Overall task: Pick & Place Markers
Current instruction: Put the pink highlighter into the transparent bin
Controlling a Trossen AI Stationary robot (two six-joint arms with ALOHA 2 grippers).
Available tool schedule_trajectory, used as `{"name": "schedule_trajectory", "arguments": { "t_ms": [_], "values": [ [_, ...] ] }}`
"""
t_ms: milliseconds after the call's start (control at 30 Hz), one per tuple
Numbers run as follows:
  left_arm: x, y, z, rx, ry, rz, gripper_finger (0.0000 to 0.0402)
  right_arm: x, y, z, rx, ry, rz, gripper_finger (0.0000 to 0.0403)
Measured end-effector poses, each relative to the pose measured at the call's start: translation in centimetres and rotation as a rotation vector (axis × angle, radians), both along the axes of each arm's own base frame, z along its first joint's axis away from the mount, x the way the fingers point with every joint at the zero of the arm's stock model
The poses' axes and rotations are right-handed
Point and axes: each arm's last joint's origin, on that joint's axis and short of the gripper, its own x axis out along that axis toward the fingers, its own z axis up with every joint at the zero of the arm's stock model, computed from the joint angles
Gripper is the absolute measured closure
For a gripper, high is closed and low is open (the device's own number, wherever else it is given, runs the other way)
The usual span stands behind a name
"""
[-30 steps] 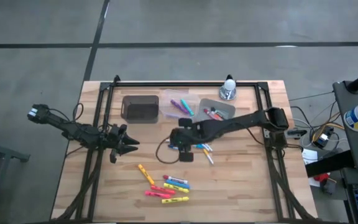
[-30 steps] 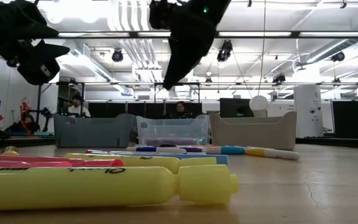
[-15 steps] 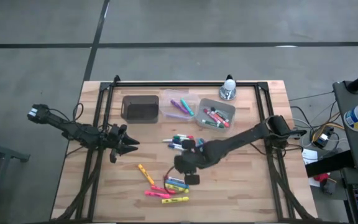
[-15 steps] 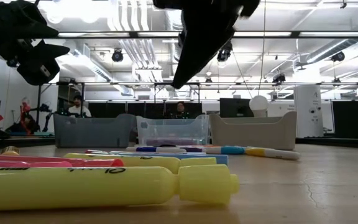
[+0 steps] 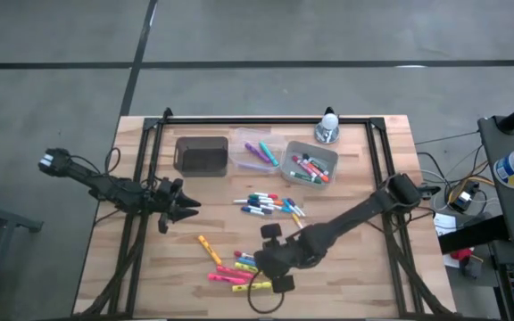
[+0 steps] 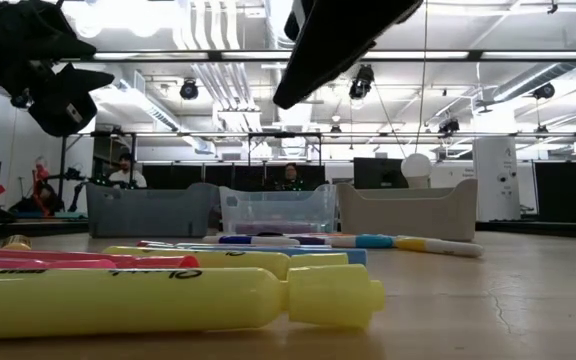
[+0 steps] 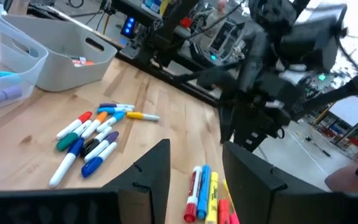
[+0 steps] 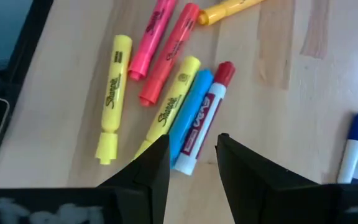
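Our right gripper [image 8: 188, 163] hangs empty, jaws narrowly parted, above the markers [image 8: 194, 121], the red-capped one's lower end showing between its fingers. Our left gripper [image 5: 184, 206] waits open and empty at the table's [image 5: 355, 276] left side.

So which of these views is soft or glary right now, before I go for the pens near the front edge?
Low view: the nearest yellow marker fills the foreground, soft, and ceiling lights glare behind the arms. Left wrist view: the other arm is smeared. Right wrist view: markers sharp, the red-capped marker readable past the open right gripper.
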Motion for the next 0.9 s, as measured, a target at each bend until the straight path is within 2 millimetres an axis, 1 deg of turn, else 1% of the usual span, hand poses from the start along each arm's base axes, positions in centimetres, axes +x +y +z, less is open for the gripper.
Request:
{"name": "schedule_trajectory", "arguments": {
  "t_ms": [200, 400, 500, 567, 667, 767, 800, 900],
  "values": [
    [1.1, -0.9, -0.2, 0.036, -0.006, -0.036, 0.0262, -0.4, -0.2, -0.4, -0.057, 0.016, -0.038, 0.028],
    [1.9, -3.0, -1.0, 0.121, 0.073, -0.148, 0.0262, -1.1, -0.7, -0.8, -0.113, 0.081, -0.115, 0.028],
    [2.1, -4.5, -1.4, 0.167, 0.135, -0.223, 0.0262, -1.4, -1.0, -0.9, -0.156, 0.096, -0.161, 0.028],
    [2.6, -5.7, -0.5, 0.159, 0.124, -0.252, 0.0262, -1.5, -1.1, -1.0, -0.175, 0.102, -0.17, 0.028],
    [3.3, -7.8, -0.3, 0.198, 0.175, -0.291, 0.0262, -1.5, -1.2, -1.0, -0.184, 0.103, -0.173, 0.028],
    [4.4, -10.2, 0.6, 0.226, 0.199, -0.296, 0.0262, -1.6, -1.2, -1.0, -0.187, 0.108, -0.172, 0.028],
    [4.9, -10.9, 0.7, 0.245, 0.227, -0.295, 0.0262, -1.6, -1.2, -1.0, -0.187, 0.108, -0.173, 0.028],
    [6.0, -12.6, 0.0, 0.333, 0.374, -0.279, 0.0262, -1.6, -1.2, -1.0, -0.189, 0.113, -0.174, 0.028]
  ]
}}
